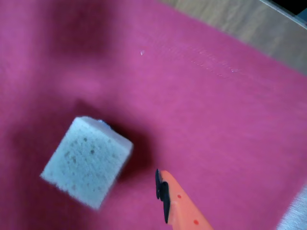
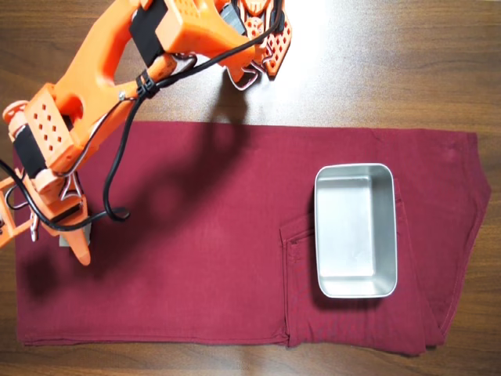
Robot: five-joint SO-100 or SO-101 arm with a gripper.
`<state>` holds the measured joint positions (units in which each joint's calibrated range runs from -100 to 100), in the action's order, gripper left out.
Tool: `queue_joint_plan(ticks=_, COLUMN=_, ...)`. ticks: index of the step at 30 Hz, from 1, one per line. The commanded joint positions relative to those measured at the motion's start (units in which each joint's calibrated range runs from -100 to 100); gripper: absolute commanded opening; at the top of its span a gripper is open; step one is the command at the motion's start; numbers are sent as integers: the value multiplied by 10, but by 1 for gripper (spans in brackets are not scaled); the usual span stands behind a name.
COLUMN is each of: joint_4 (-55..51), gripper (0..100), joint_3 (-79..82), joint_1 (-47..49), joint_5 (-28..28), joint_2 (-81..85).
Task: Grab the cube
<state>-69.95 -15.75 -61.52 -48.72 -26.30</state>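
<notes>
**Visitor:** Where is the cube right now?

**Me:** In the wrist view the cube (image 1: 88, 161) sits on the red cloth (image 1: 211, 124), low and left of centre, with its pitted pale top facing my camera. One orange finger (image 1: 180, 203) of my hand comes in from the bottom edge, just to the right of it and not touching. A dark strip of shadow lies between the two.

**Visitor:** So is your hand open or closed?

**Me:** Open, I judge. Only one finger shows, standing clear of the cube's right side, and nothing is clamped. The other finger is out of frame, so I cannot say how wide the gap is.

**Visitor:** Why hold it there?

**Me:** My guess is that I am lining up so the cube ends up between the fingers. From overhead my hand (image 2: 74, 235) hangs over the cloth's left end, and the arm (image 2: 117, 63) hides most of the cube; only a grey sliver shows beside the finger.

**Visitor:** And the tray?

**Me:** The steel tray (image 2: 356, 174) rests on the right part of the cloth, well apart from me, and it is empty; I see only bare metal inside. The cloth covers the wooden bench (image 2: 391, 63), probably so things slide less.

**Visitor:** What is left?

**Me:** The grab itself is not yet done.
</notes>
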Motion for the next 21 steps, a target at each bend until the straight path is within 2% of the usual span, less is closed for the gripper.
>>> queue_joint_plan(ticks=1, joint_4=32, gripper=46, joint_3=-39, joint_1=15, joint_5=7, joint_2=-17)
queue_joint_plan(ticks=10, joint_4=67, gripper=44, joint_3=-60, joint_1=25, joint_5=21, joint_2=-79)
queue_joint_plan(ticks=11, joint_4=70, gripper=34, joint_3=-60, joint_1=26, joint_5=23, joint_2=-84)
queue_joint_plan(ticks=12, joint_4=76, gripper=14, joint_3=-60, joint_1=28, joint_5=27, joint_2=-86)
queue_joint_plan(ticks=13, joint_4=80, gripper=3, joint_3=-60, joint_1=29, joint_5=29, joint_2=-88)
queue_joint_plan(ticks=14, joint_4=83, gripper=0, joint_3=-60, joint_1=30, joint_5=30, joint_2=-90)
queue_joint_plan(ticks=16, joint_4=86, gripper=0, joint_3=-62, joint_1=34, joint_5=28, joint_2=-91)
queue_joint_plan(ticks=21, joint_4=-6, gripper=0, joint_3=-75, joint_1=70, joint_5=21, joint_2=-13)
